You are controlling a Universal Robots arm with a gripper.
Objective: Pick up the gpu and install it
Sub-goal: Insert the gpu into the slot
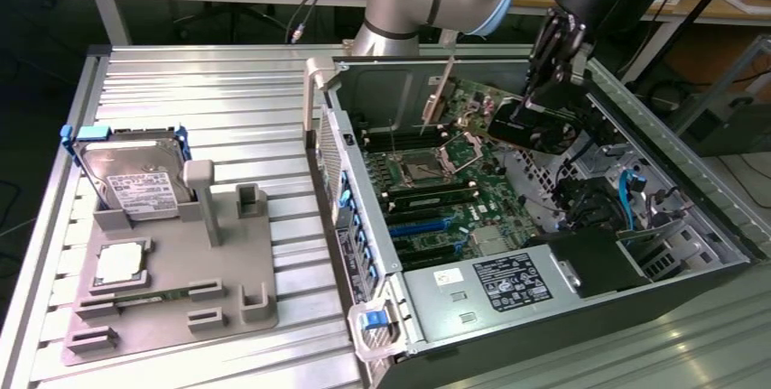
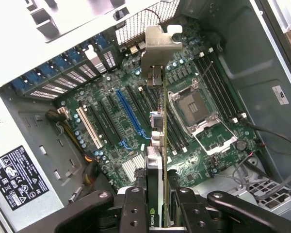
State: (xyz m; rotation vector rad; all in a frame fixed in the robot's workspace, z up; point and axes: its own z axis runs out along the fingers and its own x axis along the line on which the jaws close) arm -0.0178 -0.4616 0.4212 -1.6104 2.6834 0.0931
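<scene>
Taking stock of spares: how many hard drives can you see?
1. The hard drive stands propped in the grey holder on the table, to the exterior view's left of the open computer case. More may be hidden inside the case.

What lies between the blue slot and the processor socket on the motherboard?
Black slots, seen in the wrist view; the graphics card, held by the gripper, hangs over that stretch.

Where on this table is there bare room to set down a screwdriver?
The ridged table is bare in the exterior view's upper left, between the hard drive and the case wall, and in the narrow strip between the grey fixture and the case. Crowded: the fixture itself, and inside the case, where the gripper holds the gpu over the motherboard.
</scene>
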